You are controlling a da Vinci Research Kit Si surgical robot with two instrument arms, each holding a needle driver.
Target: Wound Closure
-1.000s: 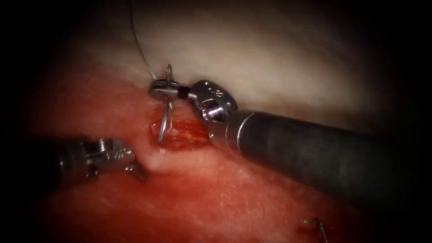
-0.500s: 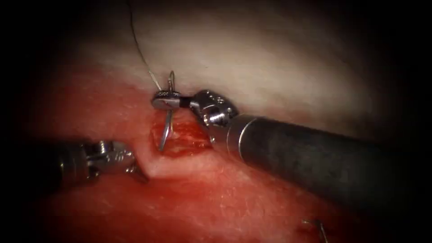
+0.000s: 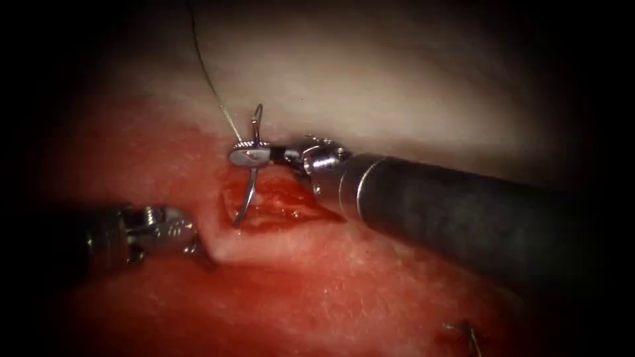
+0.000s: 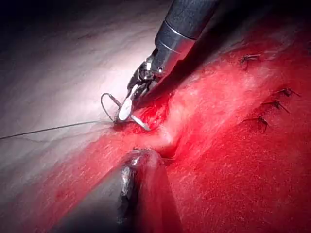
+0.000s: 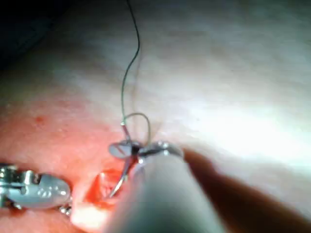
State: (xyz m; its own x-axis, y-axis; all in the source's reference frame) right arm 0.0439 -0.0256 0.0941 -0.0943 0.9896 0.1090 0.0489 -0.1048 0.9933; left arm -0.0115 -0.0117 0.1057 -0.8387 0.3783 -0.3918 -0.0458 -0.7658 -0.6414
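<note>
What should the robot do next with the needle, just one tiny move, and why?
Probably turn the right tool a little so the needle tip bites the cut edge. Its jaws are shut on the needle near the thread end, and the tip hangs in the cut. The left tool presses the tissue beside it.

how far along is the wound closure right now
Done: finished stitches sit along the closed stretch of the tissue. In hand: right tool grips the needle near its thread end, tip down in the cut. Left tool presses tissue left of it. Left: this open gap.
</note>
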